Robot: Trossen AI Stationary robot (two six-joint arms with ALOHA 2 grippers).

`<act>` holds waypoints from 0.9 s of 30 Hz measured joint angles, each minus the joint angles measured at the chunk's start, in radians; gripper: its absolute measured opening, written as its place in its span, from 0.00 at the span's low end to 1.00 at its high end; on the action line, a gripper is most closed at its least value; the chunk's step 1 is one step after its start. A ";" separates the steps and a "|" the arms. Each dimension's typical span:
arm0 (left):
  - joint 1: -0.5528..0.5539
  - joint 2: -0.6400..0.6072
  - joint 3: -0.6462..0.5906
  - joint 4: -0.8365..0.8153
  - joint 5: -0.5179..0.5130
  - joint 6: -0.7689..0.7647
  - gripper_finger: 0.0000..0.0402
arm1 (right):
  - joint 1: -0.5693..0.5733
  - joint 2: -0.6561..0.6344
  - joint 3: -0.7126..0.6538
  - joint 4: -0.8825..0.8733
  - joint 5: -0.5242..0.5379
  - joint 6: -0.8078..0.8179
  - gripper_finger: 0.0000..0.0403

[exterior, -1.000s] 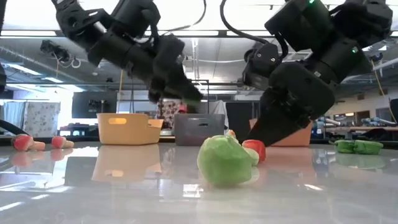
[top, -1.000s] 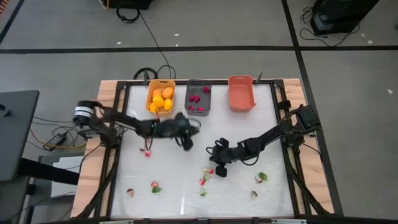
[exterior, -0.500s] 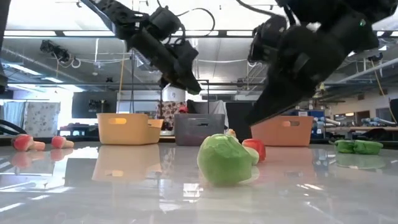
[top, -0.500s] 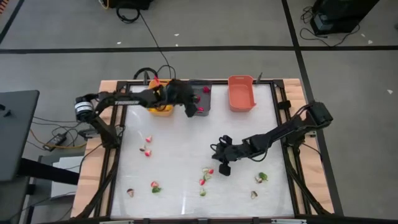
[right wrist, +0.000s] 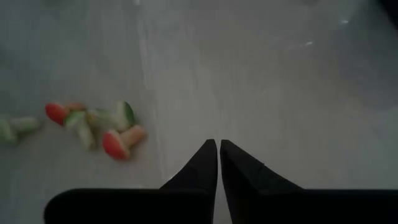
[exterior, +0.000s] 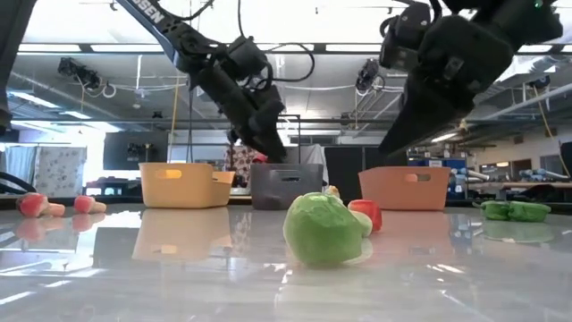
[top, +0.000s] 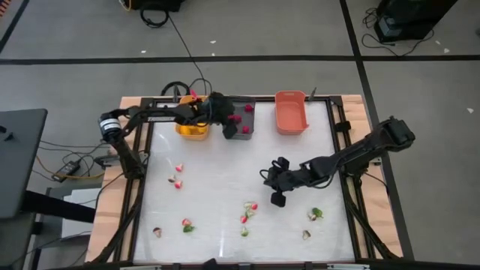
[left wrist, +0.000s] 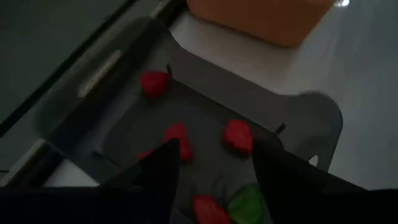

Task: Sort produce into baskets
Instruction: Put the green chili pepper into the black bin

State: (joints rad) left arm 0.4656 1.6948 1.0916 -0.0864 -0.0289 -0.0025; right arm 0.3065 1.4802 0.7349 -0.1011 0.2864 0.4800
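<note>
Since the sort is by kind, the small yellow-orange plastic bin [top: 192,124] at the far left of the row holds only rounded orange and yellow fruits, and next to it the left gripper [top: 227,127] hangs right over the dark grey plastic bin [top: 241,120], where the little red radish-like pieces [left wrist: 238,135] sit. From the left wrist view its fingers stand apart with nothing between them, and a red piece with a green bit lies just below, so I'd guess that one is freshly dropped there. The salmon-coral plastic bin [top: 291,112] looks empty so far. Further right, the right gripper [top: 277,196] hovers low over the white table [top: 210,180], fingers pressed together and holding nothing, near a cluster of loose red and green pieces [top: 248,212]. Compared to a second back, the left arm has swung from mid-table up to the bins and opened, while the right one has drifted a bit right.
</note>
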 joint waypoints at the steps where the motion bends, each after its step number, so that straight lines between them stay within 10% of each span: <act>1: 0.000 -0.016 0.000 -0.001 -0.003 0.000 0.52 | 0.000 -0.017 0.000 -0.028 0.001 0.002 0.09; 16: -0.265 -0.161 -0.004 -0.152 -0.049 0.000 0.52 | -0.003 -0.215 0.000 -0.671 0.020 0.255 0.07; 27: -0.510 -0.159 -0.139 0.017 -0.118 -0.089 0.52 | 0.018 -0.198 -0.001 -0.791 -0.029 0.286 0.41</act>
State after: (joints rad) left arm -0.0445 1.5360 0.9522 -0.0698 -0.1464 -0.0914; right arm 0.3248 1.2825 0.7338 -0.8921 0.2575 0.7657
